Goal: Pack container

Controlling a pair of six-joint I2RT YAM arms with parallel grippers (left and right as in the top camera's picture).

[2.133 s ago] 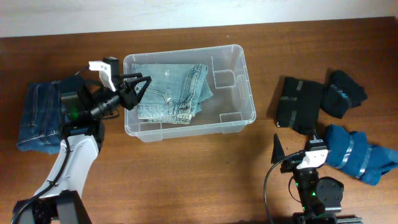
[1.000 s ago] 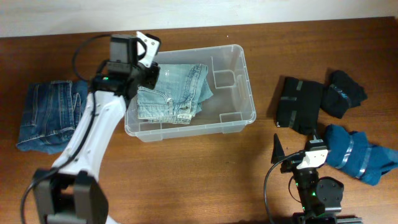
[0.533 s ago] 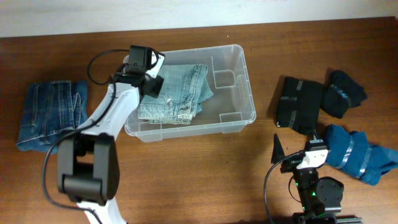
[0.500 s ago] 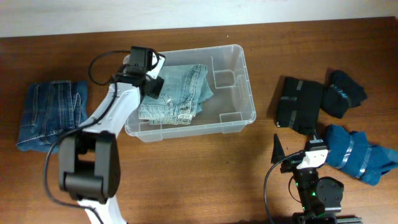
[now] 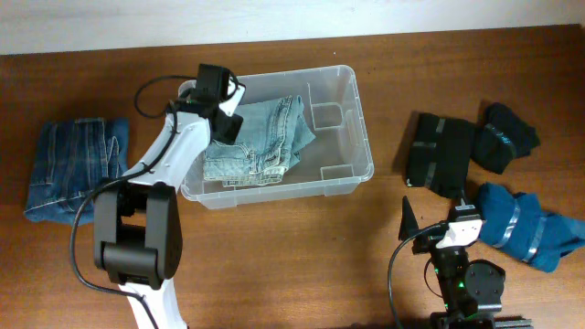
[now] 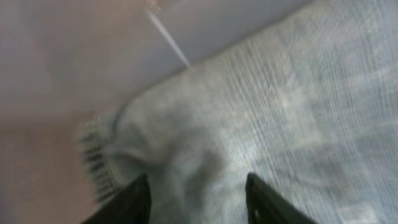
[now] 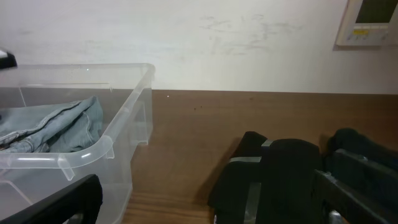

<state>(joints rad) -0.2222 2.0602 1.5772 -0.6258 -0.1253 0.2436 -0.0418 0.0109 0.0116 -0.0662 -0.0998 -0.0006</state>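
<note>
Denim fills the left half of the clear rectangular plastic container [image 5: 302,187], which sits toward the far edge of the brown wooden table [image 5: 274,265], left of centre. From overhead we see a folded pair of pale blue jeans [image 5: 260,137] lying in it, the right half of the bin bare. The left gripper [image 5: 224,126] hangs over the container's far-left corner, above the jeans' edge; we judge it is there to settle the folded cloth flat so that more will fit. A darker blue folded pair of jeans [image 5: 73,169] waits near the left edge. Toward the right edge lie two black folded garments [image 5: 443,155] and a bright blue garment with grey bands [image 5: 526,228], all outside the bin, so the packing looks barely begun. The right gripper [image 5: 409,219] is parked by the near edge, right of centre, touching nothing. In the blurred left wrist view the two dark fingertips [image 6: 134,199] stand moderately apart, with pale denim under the gap and nothing pinched between them. In the right wrist view the fingers [image 7: 62,202] stand wide apart and empty, facing the container's right end and the nearer black garment. We think this a sensible waiting pose, since those clothes lie on its side.
</note>
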